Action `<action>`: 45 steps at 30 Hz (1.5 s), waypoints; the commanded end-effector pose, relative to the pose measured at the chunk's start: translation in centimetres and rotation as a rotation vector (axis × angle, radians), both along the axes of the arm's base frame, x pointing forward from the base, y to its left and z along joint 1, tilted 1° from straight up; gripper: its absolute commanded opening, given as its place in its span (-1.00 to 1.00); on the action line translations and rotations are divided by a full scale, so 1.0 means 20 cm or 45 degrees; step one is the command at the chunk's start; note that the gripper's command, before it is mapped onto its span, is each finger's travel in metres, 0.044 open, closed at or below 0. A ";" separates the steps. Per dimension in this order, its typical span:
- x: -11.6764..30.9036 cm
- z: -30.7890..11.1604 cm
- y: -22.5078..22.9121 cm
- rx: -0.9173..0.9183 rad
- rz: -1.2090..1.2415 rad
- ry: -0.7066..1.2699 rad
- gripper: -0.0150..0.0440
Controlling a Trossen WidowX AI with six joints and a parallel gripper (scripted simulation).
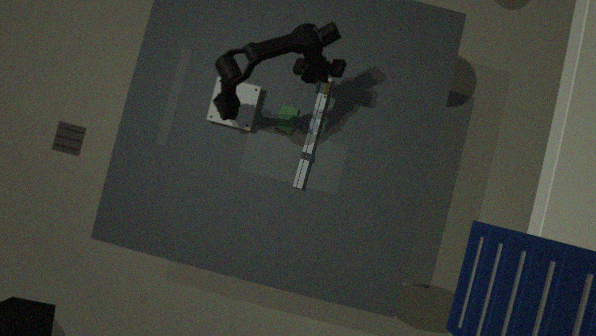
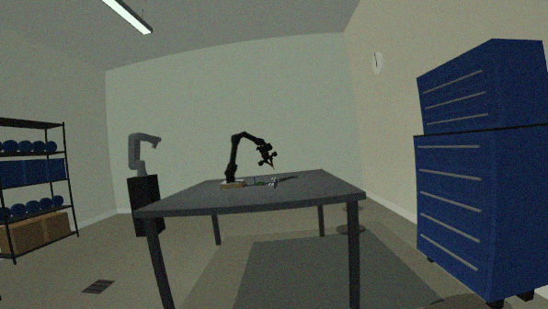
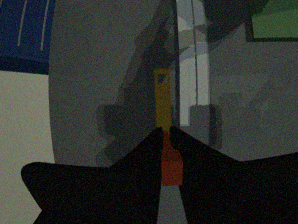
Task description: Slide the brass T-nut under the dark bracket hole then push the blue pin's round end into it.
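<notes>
Blue cabinet [image 1: 535, 280] [image 2: 460, 193]; wall clock [image 2: 377, 62].

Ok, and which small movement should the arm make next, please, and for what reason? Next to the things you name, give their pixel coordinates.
I would probably shift the pincer [image 1: 322, 80] [image 2: 272, 164] [image 3: 165, 132] slightly sideways toward the aluminum rail [image 1: 314, 125] [image 3: 194, 90], before any lowering. It grips the orange handle [image 3: 172, 167], and in the wrist view the brass T-nut [image 3: 162, 100] appears beside the rail, not over its slot.
</notes>
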State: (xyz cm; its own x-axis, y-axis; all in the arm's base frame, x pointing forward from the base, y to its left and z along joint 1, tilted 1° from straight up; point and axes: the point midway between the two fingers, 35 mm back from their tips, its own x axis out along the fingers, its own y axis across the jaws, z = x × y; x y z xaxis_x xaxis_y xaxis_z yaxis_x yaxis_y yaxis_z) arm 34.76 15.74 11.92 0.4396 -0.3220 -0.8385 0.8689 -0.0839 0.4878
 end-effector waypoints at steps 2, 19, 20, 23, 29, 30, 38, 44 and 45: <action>-0.01 0.00 0.00 -0.001 -0.003 -0.024 -1.00; -0.03 0.00 0.00 -0.002 -0.005 -0.092 -1.00; -0.03 0.00 0.00 -0.002 -0.006 -0.096 -1.00; -0.03 -0.01 0.00 -0.001 -0.006 -0.108 -1.00; -0.04 -0.01 -0.01 -0.001 -0.008 -0.132 -1.00; -0.04 -0.01 -0.01 -0.001 -0.008 -0.136 -1.00; -0.06 -0.01 -0.01 0.001 -0.010 -0.168 -1.00; -0.06 -0.01 -0.01 0.002 -0.011 -0.192 -1.00; -0.07 -0.01 -0.01 0.002 -0.012 -0.196 -1.00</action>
